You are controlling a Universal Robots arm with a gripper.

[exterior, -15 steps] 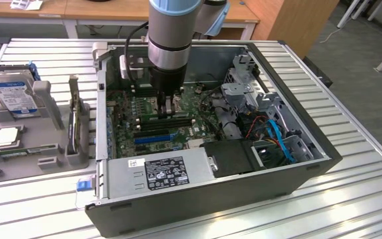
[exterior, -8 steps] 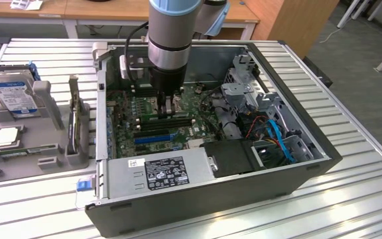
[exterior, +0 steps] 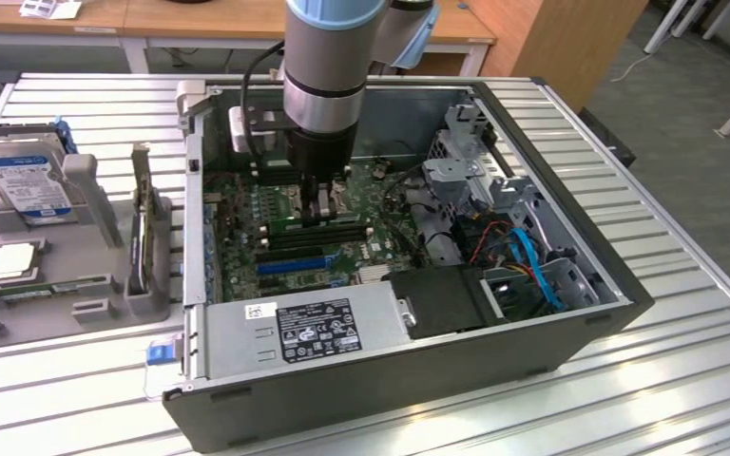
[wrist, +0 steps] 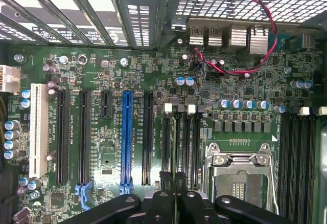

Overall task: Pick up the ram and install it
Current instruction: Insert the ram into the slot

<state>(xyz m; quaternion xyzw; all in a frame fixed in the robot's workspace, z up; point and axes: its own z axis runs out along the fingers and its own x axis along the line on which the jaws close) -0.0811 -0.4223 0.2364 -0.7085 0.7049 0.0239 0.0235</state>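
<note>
The gripper [exterior: 326, 201] stood low inside the open computer case [exterior: 593, 285]. Its fingers were drawn close and, as far as the edge-on wrist view allowed, clamped on the ram [wrist: 174, 142], a thin pale strip directly beneath the hand. The ram's long axis ran parallel to the black memory slots [wrist: 182, 147] beside the processor socket [wrist: 237, 175]. Lettering along the slots and on the power supply label [exterior: 315, 332] was too small to read.

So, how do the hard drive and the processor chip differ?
The hard drive stands on edge; the processor chip lies flat. The hard drive is larger, with a blue-and-white label; the processor chip is square and silver. Both sit in the grey holder.
</note>
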